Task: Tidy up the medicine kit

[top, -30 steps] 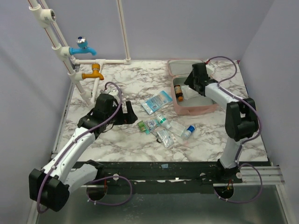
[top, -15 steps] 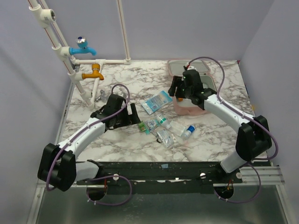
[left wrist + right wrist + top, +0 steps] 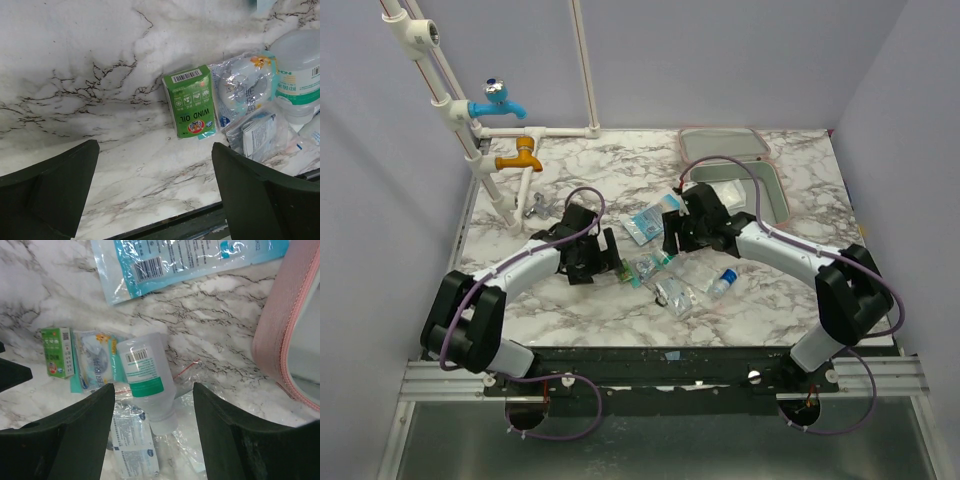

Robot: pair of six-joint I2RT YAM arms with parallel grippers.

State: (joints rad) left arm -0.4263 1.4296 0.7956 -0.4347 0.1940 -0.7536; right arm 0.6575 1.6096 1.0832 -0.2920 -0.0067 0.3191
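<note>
The pale pink medicine kit lies open at the back right, its lid flat behind it; its pink wall shows in the right wrist view. Loose items lie at mid-table. My left gripper is open and empty, just left of a green "Wind Oil" box. My right gripper is open and empty, its jaws either side of a clear bottle with a green label, above it.
A teal packet, clear sachet bags and a blue-capped bottle lie around the bottle. White pipes with a blue tap and an orange tap stand at the back left. The table's front edge is close below my left gripper.
My right arm has left the kit and swung left and forward over the loose items. My left arm has moved down beside the green box.
</note>
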